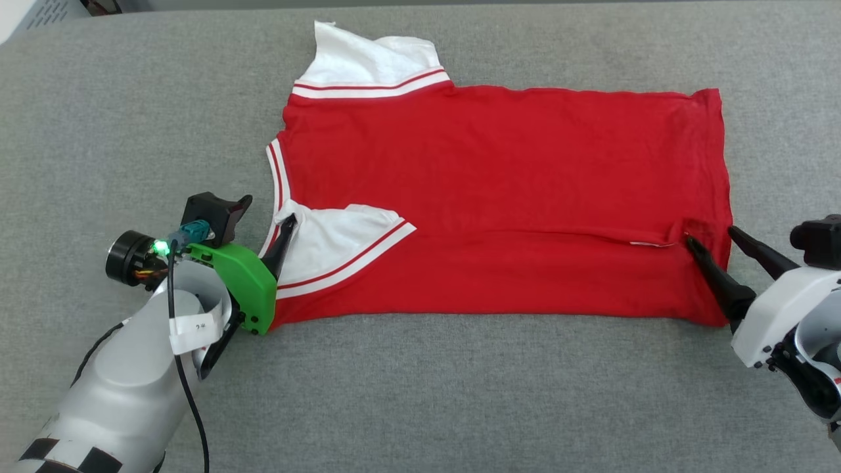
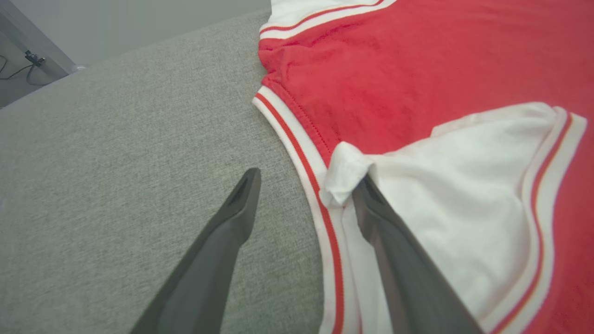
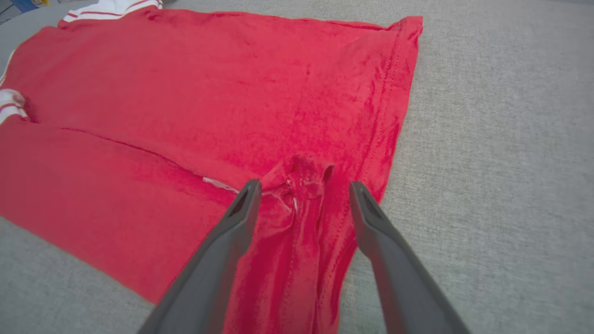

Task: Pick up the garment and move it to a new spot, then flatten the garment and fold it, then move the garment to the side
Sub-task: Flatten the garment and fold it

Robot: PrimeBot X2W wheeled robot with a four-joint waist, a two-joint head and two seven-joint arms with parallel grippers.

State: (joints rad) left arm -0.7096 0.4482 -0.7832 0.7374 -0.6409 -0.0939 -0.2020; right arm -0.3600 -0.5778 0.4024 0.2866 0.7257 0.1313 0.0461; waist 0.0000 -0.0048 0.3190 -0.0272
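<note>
The garment [image 1: 499, 171] is a red T-shirt lying flat across the grey table, collar to the left and hem to the right, plain red side up. Its near long edge is folded over onto the body, with one white sleeve [image 1: 335, 236] lying on top. My left gripper [image 1: 263, 230] stands open at the striped collar trim [image 2: 297, 153]; one finger [image 2: 394, 250] rests on the white sleeve cloth, the other is above bare table. My right gripper [image 1: 710, 235] is open over the hem corner, its fingertips either side of a small red pucker [image 3: 301, 171] of the garment [image 3: 185, 93].
The grey fabric table [image 1: 420, 394] spreads around the shirt, with bare room in front and on both sides. The second white sleeve [image 1: 368, 62] sticks out at the back left. A small white tag [image 1: 650, 244] peeks from the fold near my right fingers.
</note>
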